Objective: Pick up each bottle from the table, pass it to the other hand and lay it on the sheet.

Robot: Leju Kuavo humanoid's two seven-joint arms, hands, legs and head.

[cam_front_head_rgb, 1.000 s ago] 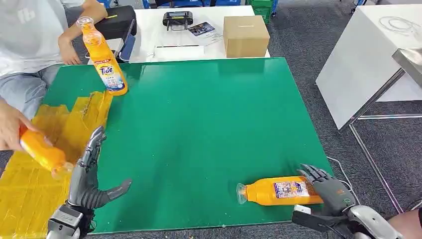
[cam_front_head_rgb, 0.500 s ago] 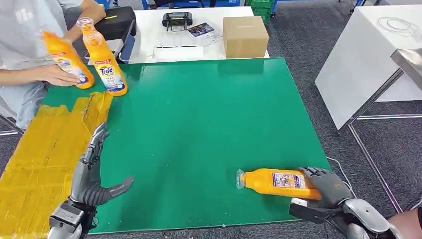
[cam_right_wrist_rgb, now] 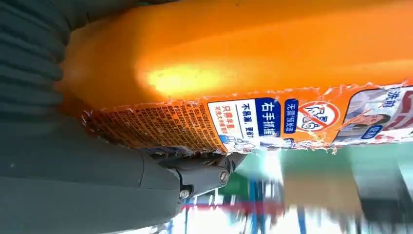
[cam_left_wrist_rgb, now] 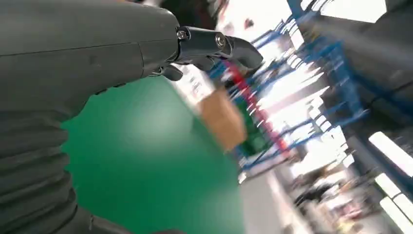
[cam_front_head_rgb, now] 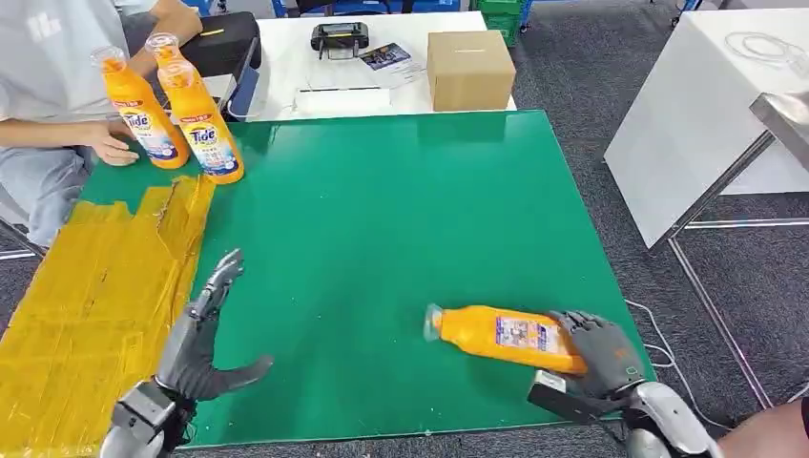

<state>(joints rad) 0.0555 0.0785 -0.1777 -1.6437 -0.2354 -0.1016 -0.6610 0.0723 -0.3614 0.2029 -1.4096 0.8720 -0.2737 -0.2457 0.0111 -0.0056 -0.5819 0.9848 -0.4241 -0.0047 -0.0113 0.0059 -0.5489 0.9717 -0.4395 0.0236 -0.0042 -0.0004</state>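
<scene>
An orange bottle lies on the green table near its front right, its cap end pointing left. My right hand grips its base end, and the right wrist view has the bottle's orange body and torn label pressed against the palm. My left hand hovers open above the table's front left beside the yellow sheet, fingers stretched forward, thumb out. In the left wrist view the left hand holds nothing. Two upright orange bottles stand at the table's far left corner.
A person sits at the far left, one hand resting by the two standing bottles. Behind the green table, a white table carries a cardboard box, a black case and a small device. Another white table stands at the right.
My right hand has taken hold of the lying bottle and moved it left. My left hand moved right and forward. The person stood a second bottle at the far left corner.
</scene>
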